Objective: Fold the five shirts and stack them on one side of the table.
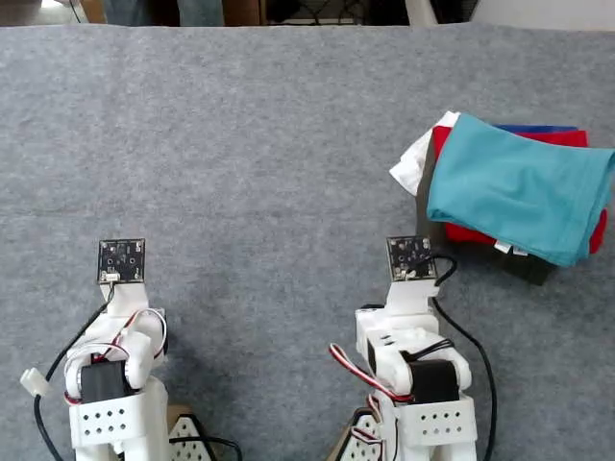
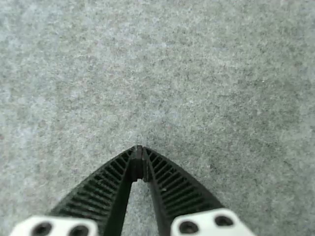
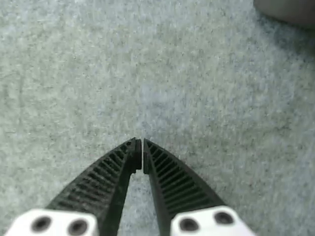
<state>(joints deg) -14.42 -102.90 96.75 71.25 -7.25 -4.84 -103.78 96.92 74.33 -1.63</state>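
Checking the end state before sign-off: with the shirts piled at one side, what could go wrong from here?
The teal shirt lies skewed over the red shirt, overhanging it, and might slip off. The white shirt pokes out at a corner, so the pile may not pass as neat. The shut right gripper sits near the dark shirt; a swing there could snag it.
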